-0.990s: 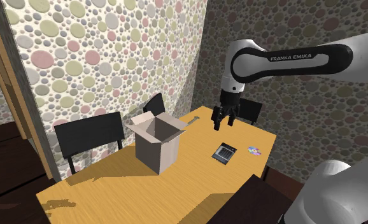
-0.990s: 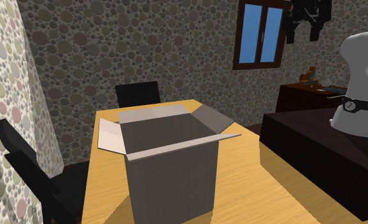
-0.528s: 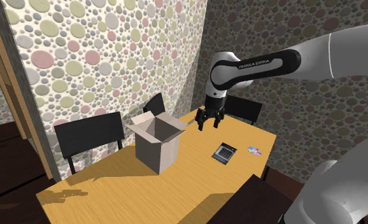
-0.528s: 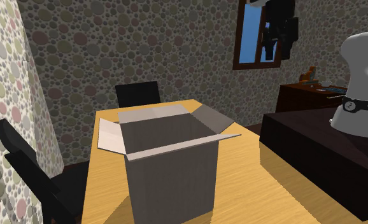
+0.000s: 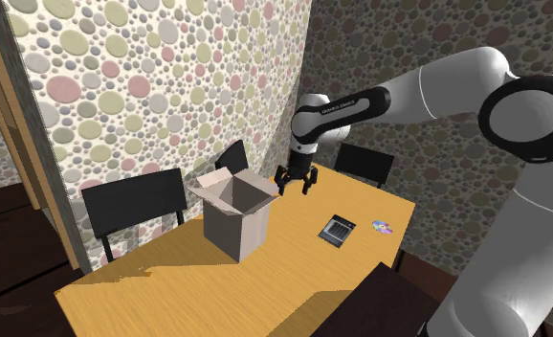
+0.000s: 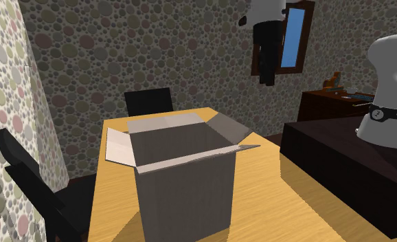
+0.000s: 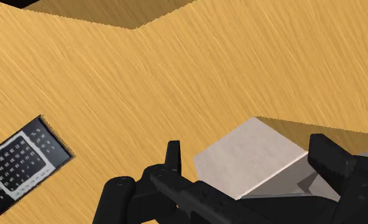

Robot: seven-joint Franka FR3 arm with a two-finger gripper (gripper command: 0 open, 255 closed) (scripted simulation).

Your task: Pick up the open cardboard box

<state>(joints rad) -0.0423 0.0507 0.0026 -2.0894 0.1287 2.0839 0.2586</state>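
Desk (image 5: 265, 278): orange wood grain, set into a room corner with pebble-patterned wallpaper (image 5: 150, 77).

Open box (image 5: 234, 222): stands upright on the desk, toward the wall side. It has pale grey-beige sides and its flaps are folded outward. Nothing touches it.

End effector (image 5: 296, 189): hangs in the air over the desk, pointing down, just beside the box on the shoulder view's right. The fingers are apart and grip nothing. In the wrist view one pale flap (image 7: 249, 156) lies below, in line with the gap between the two black fingers (image 7: 172, 154), and is not touched by either. Bare desk lies beyond it.

Second exterior view: the box (image 6: 183, 182) is large in the foreground and looks darker grey here. The end effector (image 6: 266, 72) is high behind it, in front of a blue-paned window (image 6: 293, 34).

Arm (image 5: 428, 91): white with dark joints, reaching in from the shoulder view's right.

Other items on the desk:
- A black calculator (image 5: 339, 230) lies flat, well apart from the box, to the shoulder view's right of the end effector.
- A small shiny disc (image 5: 382, 227) lies near the calculator, close to the desk edge.

Black chairs: one (image 5: 136, 201) stands at the wall side near the box. Another (image 5: 365, 163) stands at the far end of the desk.
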